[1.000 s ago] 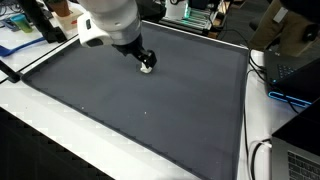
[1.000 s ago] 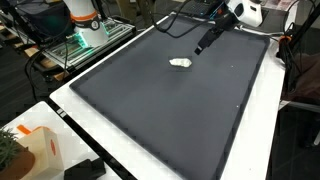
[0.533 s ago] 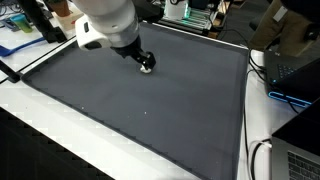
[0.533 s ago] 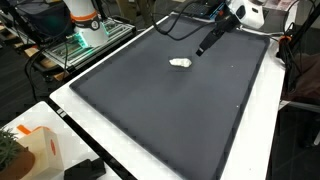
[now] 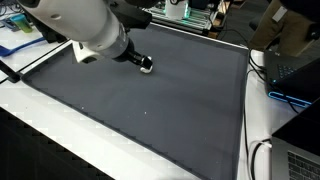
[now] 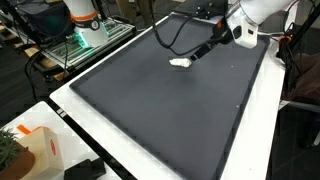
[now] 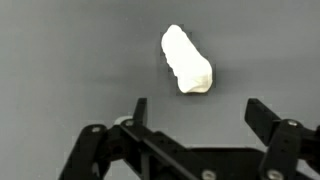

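A small white crumpled lump (image 7: 187,60) lies on the dark grey mat (image 7: 60,60). In the wrist view it sits just beyond the gap between my two black fingers, which stand wide apart with nothing between them. My gripper (image 7: 197,110) is open and hovers close over the lump. In both exterior views the same white lump (image 6: 181,63) (image 5: 147,67) lies at the gripper's tip (image 6: 198,55), with the arm (image 5: 85,30) leaning low over the mat.
The dark mat (image 6: 160,110) covers most of the white table (image 6: 80,130). Cables (image 6: 170,35) trail across its far edge. A laptop and boxes (image 5: 290,50) stand beside the table. An orange-and-white carton (image 6: 35,150) sits at the near corner.
The arm has swung down and toward the white lump; the gripper's tip now sits right by it. The jaws have stayed open and the lump has not moved.
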Available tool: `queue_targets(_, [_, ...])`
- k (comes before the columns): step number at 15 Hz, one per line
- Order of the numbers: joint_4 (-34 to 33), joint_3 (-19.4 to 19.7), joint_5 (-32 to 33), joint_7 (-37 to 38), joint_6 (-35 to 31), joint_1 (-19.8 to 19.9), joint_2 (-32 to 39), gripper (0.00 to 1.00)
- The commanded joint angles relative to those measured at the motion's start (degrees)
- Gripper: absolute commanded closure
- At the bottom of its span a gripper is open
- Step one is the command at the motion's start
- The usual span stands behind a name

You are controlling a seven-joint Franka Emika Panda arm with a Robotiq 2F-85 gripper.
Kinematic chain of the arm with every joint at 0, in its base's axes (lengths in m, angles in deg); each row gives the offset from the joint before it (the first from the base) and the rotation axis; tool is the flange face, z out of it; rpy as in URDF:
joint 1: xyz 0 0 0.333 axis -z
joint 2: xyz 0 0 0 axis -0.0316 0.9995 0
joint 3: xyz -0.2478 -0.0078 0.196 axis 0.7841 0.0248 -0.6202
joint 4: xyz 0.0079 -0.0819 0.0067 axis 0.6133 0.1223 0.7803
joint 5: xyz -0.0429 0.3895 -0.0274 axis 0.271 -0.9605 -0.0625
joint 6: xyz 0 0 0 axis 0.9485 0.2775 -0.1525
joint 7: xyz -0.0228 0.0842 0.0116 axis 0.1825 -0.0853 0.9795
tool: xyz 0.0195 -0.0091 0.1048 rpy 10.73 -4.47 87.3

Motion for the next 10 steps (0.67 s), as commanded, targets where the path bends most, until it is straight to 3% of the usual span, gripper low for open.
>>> queue_targets(1, [-9.3, -0.2, -2.3, 0.5, 7.5, 0.5, 5.9, 0.0])
queue_targets(10, [-20.4, 0.3, -2.8, 3.0, 13.1, 0.2, 14.3, 0.0])
